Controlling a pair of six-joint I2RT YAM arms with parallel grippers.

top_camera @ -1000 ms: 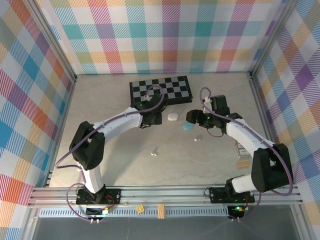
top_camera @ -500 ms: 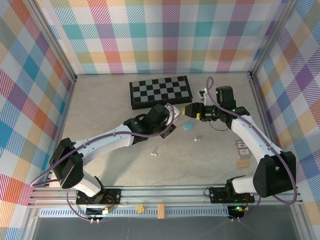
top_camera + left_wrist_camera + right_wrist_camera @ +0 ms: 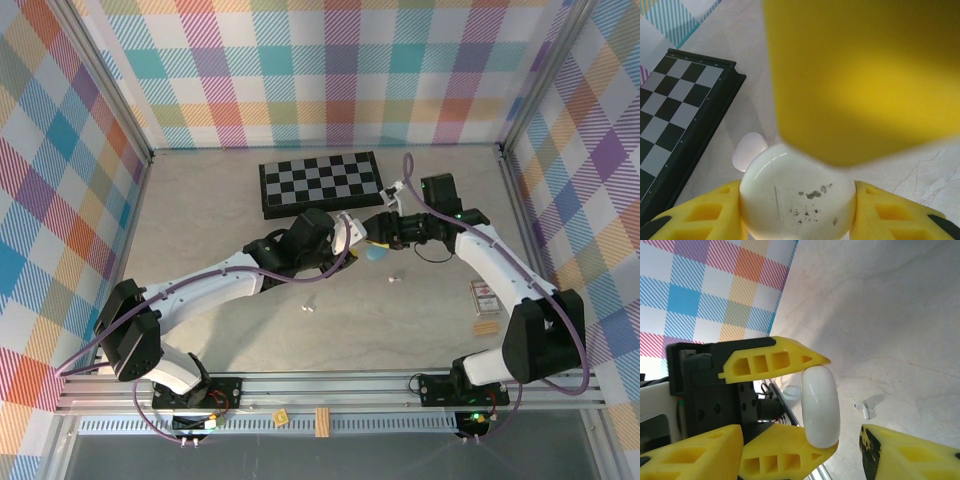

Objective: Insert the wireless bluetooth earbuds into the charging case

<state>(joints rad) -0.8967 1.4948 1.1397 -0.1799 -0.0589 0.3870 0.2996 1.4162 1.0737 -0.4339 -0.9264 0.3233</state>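
One white earbud point(image 3: 308, 306) is lying on the surface point(image 3: 200, 210). Another earbud point(image 3: 393, 277) is lying well apart from it, near a blue case point(image 3: 377, 253). The left tool point(image 3: 797, 212) is clamping a white case point(image 3: 820, 407) near the chessboard point(image 3: 320, 182). The right tool point(image 3: 378, 228) is standing wide around that case, its finger blocking the left wrist view.

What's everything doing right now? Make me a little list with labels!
left gripper: shut on the white case, held above the table
right gripper: open, close beside the white case
blue case: on the table near both grippers
earbuds: two, lying loose on the table
chessboard: flat at the back
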